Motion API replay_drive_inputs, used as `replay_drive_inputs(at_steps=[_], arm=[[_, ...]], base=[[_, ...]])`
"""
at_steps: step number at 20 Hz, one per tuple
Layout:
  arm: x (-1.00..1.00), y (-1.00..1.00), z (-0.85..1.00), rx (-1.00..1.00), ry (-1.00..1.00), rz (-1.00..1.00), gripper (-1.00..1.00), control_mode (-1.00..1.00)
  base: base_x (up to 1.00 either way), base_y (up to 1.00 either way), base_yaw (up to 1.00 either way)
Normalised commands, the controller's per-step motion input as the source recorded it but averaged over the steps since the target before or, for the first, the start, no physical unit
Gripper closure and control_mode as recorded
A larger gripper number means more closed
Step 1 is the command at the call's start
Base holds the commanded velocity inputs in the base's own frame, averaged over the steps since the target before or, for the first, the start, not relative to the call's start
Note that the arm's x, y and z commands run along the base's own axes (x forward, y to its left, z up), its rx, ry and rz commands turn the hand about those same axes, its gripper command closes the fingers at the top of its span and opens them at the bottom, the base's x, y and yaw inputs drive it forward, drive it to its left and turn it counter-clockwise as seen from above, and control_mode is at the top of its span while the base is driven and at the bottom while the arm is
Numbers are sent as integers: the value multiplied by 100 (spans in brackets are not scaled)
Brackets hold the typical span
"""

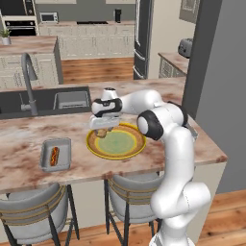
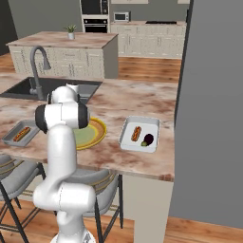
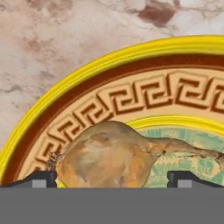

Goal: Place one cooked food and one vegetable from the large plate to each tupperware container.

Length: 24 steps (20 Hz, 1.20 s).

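Note:
The large plate (image 1: 126, 144) lies mid-counter, yellow-rimmed with a pale green centre. On its left part sits the tan-brown round vegetable (image 1: 101, 134). My gripper (image 1: 102, 129) is down over it, open. In the hand view the fingertips (image 3: 43, 178) stand on either side of the vegetable (image 3: 109, 153), apart from it, above the plate. The grey tupperware container (image 1: 55, 144) at the left holds one hot dog (image 1: 54, 156). At the right, the whitish container (image 2: 153, 124) holds a hot dog (image 2: 136, 133) and a dark purple vegetable (image 2: 148, 139).
A dark sink basin (image 1: 43, 100) with a tall faucet (image 1: 29, 81) lies behind the plate at the back left. Two stools (image 1: 33, 204) stand under the counter's near edge. A grey wall (image 2: 209, 109) closes the counter's right end.

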Motion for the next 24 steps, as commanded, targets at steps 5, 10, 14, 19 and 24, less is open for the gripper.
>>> replay_drive_inputs(at_steps=[5,10,14,19,24], arm=[[0,18,0,0,0,3,-100,-100],[-12,11,-5,0,4,0,-100,-100],[-21,-1,-14,0,5,0,-100,-100],[-22,0,-18,0,7,0,-100,-100],[-9,0,-17,0,3,0,-100,-100]], base=[[0,0,0],[0,0,0],[0,0,0],[0,0,0],[0,0,0]])
